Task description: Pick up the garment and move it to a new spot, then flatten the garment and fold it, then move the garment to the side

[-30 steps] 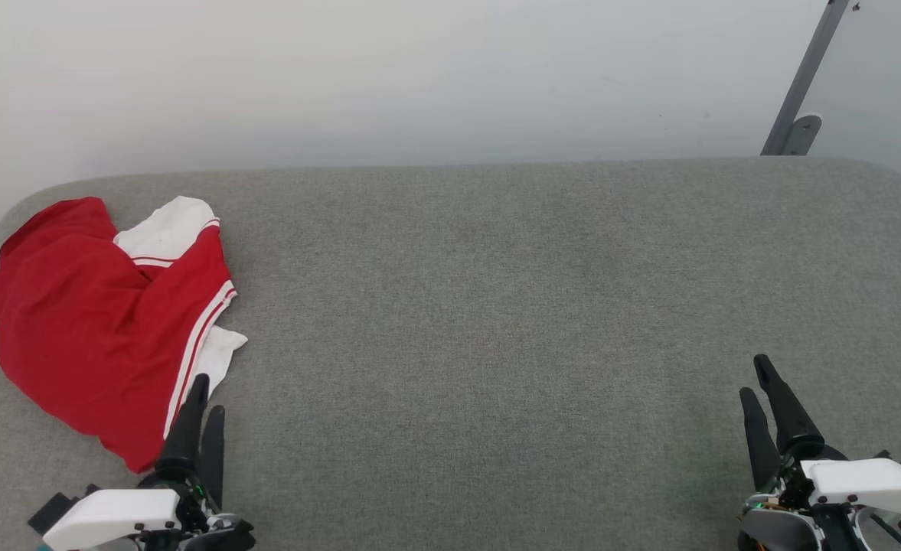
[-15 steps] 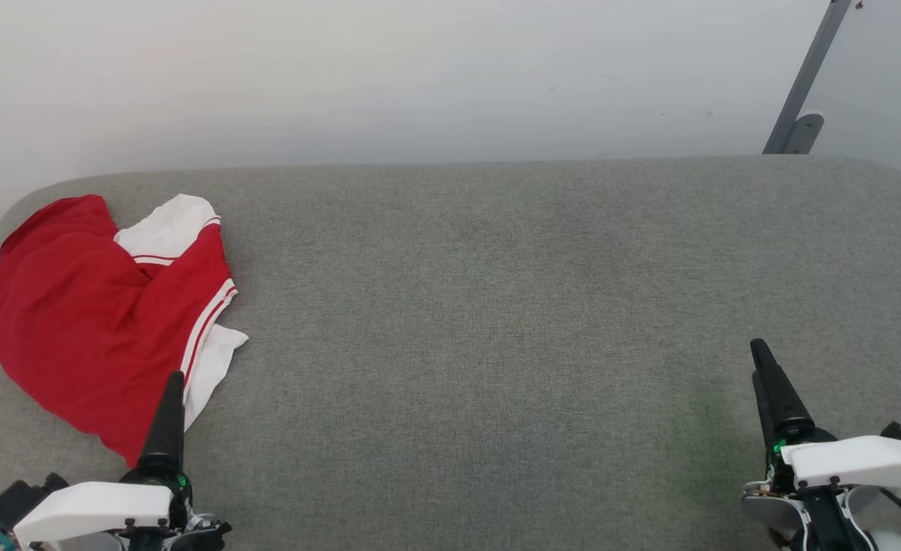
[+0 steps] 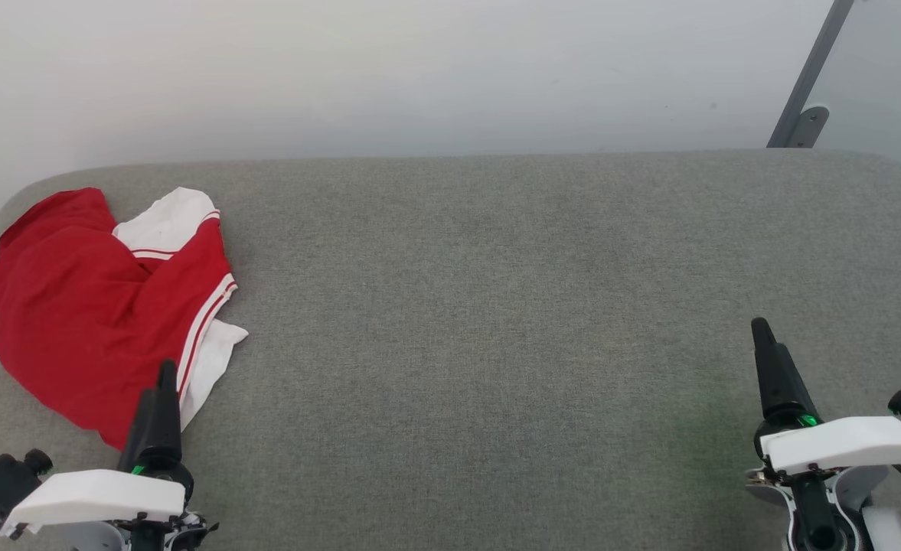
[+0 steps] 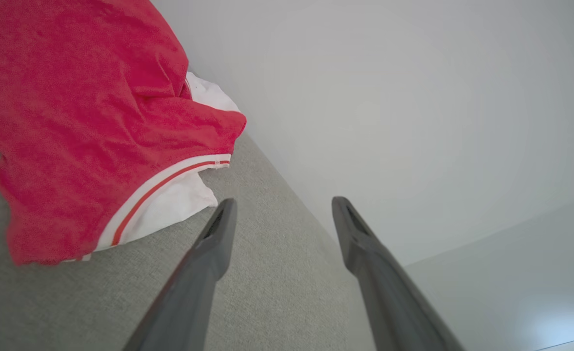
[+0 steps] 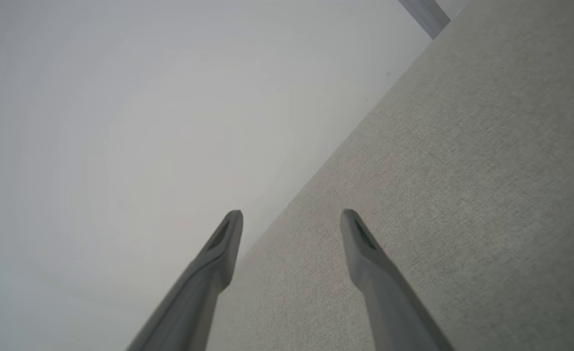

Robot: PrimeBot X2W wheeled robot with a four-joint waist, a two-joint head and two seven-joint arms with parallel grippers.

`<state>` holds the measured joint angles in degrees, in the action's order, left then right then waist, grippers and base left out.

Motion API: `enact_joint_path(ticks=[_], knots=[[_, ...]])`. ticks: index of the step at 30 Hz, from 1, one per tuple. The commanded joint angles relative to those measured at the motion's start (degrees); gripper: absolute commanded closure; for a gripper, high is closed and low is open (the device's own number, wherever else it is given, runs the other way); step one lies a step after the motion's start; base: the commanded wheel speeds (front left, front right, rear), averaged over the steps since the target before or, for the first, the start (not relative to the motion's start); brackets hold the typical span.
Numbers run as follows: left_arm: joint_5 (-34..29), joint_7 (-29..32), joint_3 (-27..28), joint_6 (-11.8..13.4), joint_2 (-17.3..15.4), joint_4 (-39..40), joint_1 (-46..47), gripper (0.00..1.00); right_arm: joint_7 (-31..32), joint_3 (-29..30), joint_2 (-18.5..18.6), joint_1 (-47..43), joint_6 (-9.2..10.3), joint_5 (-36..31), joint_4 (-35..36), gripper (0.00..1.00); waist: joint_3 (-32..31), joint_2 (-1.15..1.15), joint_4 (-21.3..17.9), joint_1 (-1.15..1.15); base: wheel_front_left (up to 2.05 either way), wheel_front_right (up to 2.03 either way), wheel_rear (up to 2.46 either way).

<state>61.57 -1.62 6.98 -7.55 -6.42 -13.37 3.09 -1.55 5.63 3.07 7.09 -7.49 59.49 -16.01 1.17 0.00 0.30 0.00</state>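
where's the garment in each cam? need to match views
Head view: garment crumpled at the table's far left, just ahead of the left gripper.
Left wrist view: garment upper left, lying on the table.
Right wrist view: table and wall.
Shared landmark: the table's far edge against the wall.

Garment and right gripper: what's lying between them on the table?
In the head view, bare grey table surface stretches between the garment and the right gripper.

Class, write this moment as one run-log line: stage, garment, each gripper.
stage: before pickup | garment: crumpled, left end of table | left gripper: open, empty, near garment | right gripper: open, empty
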Motion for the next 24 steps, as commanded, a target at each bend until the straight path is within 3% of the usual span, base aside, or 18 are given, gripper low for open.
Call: enact_joint_path(ticks=[1, 24], knots=[[-3.39, -0.77, -0.15, 0.03, -0.87, 1.50, 0.52, 0.00, -0.88, -0.07, -0.01, 1.62, 0.00, -3.49, 1.48, 0.00, 0.07, 0.00, 0.04, 0.00, 0.00, 0.00, 0.00], [-24.02, -4.94, -0.35, 0.09, -2.13, 2.94, -0.90, 0.00, -5.00, -0.76, 0.19, 1.91, 0.00, -32.61, 3.08, 0.00, 0.94, 0.00, 0.27, 0.00, 0.00, 0.00, 0.00]])
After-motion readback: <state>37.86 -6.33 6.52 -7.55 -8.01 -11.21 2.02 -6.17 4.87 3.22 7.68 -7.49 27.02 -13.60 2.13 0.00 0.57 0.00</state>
